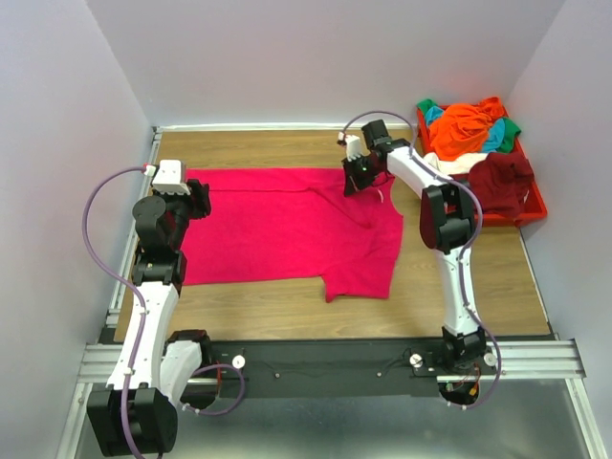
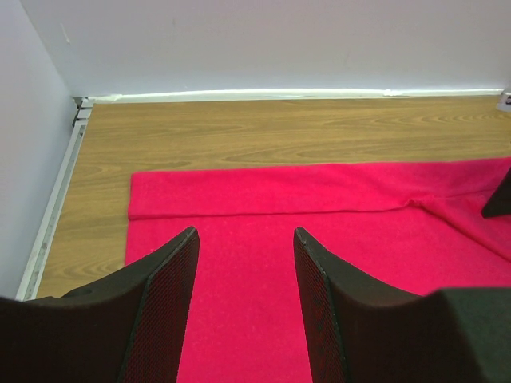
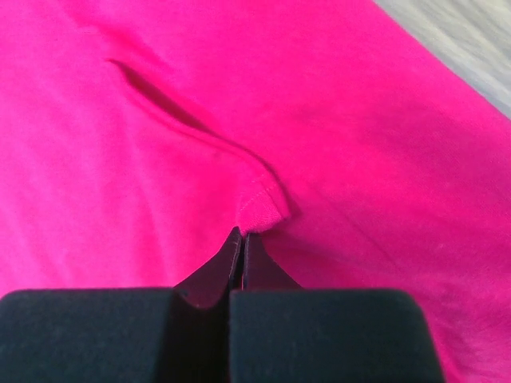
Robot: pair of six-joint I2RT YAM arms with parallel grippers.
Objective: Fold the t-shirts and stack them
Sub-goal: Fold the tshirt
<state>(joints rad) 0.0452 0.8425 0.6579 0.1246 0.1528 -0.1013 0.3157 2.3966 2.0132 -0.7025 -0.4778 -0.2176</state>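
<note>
A magenta t-shirt (image 1: 287,225) lies spread on the wooden table, its far edge folded over in a band (image 2: 263,191). My left gripper (image 1: 198,199) hovers open over the shirt's left end, and its jaws (image 2: 246,231) have only flat cloth below them. At the shirt's far right, near the collar, my right gripper (image 1: 356,182) is shut, its tips (image 3: 242,233) pinching a small hemmed fold of the magenta cloth (image 3: 262,207). Orange (image 1: 464,129), maroon (image 1: 499,180), teal (image 1: 435,115) and green (image 1: 512,124) t-shirts lie heaped in a bin.
The red plastic bin (image 1: 532,212) stands at the back right against the wall, with a bit of white cloth (image 1: 449,164) in it. White walls close in the table on three sides. Bare wood (image 1: 287,148) shows behind the shirt and in front (image 1: 268,306) of it.
</note>
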